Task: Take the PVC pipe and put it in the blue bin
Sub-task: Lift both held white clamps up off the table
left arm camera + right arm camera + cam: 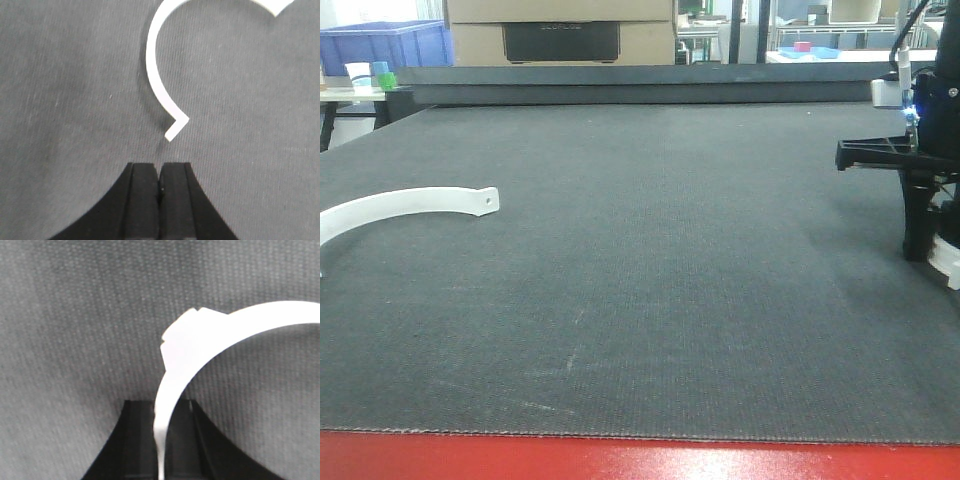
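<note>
Pinching the PVC pipe (187,352) by one thin end, at the lower centre of its wrist view, the right gripper (162,445) is clamped on it; such slim purchase may let the curve pivot or slip mid-carry (the left gripper (160,185) is closed on nothing).

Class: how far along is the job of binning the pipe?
Done: the right pincer is at the pipe. In hand: it looks closed on the pipe, low at the mat. Left: lifting and binning it. The left pincer is shut, empty.
</note>
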`<action>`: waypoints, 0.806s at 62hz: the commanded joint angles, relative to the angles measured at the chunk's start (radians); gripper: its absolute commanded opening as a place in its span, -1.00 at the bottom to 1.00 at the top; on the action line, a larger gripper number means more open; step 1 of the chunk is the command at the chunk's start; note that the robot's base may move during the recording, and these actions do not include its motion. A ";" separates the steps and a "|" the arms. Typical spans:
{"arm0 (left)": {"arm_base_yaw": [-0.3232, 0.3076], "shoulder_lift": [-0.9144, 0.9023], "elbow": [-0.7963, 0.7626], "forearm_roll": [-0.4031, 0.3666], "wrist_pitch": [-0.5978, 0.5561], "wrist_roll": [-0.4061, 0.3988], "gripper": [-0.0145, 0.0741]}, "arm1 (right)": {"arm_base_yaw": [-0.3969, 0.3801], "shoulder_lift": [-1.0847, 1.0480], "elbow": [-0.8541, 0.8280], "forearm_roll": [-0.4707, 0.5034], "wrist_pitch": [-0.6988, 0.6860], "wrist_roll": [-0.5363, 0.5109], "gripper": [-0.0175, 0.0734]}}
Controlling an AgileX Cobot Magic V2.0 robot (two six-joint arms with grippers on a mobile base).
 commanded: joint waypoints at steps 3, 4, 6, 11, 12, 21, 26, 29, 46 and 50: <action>0.017 0.000 -0.064 -0.001 0.061 -0.002 -0.92 | 0.030 -0.042 -0.027 -0.035 0.026 -0.047 -0.96; 0.019 0.002 -0.076 -0.001 0.068 -0.002 -0.92 | 0.035 -0.046 -0.029 -0.042 0.030 -0.049 -0.96; 0.022 0.010 -0.092 -0.001 0.083 -0.002 -0.92 | 0.047 -0.059 -0.035 -0.056 0.033 -0.054 -0.96; 0.025 0.044 -0.140 0.011 0.130 0.002 -0.92 | 0.082 -0.086 -0.049 -0.085 0.037 -0.074 -0.96; 0.025 0.053 -0.148 0.018 0.138 0.003 -0.92 | 0.088 -0.092 -0.053 -0.086 0.039 -0.074 -0.96; 0.025 0.174 -0.260 0.020 0.231 0.089 -0.92 | 0.125 -0.121 -0.089 -0.091 0.049 -0.123 -0.96; 0.025 0.254 -0.322 0.018 0.259 0.097 -0.92 | 0.128 -0.121 -0.098 -0.091 0.051 -0.123 -0.96; 0.025 0.296 -0.360 0.018 0.259 0.097 -0.92 | 0.128 -0.121 -0.098 -0.091 0.049 -0.123 -0.96; 0.025 0.484 -0.443 0.011 0.206 0.097 -0.92 | 0.128 -0.121 -0.096 -0.091 0.047 -0.123 -0.96; 0.025 0.504 -0.443 0.010 0.176 0.097 -0.92 | 0.128 -0.121 -0.096 -0.091 0.038 -0.123 -0.96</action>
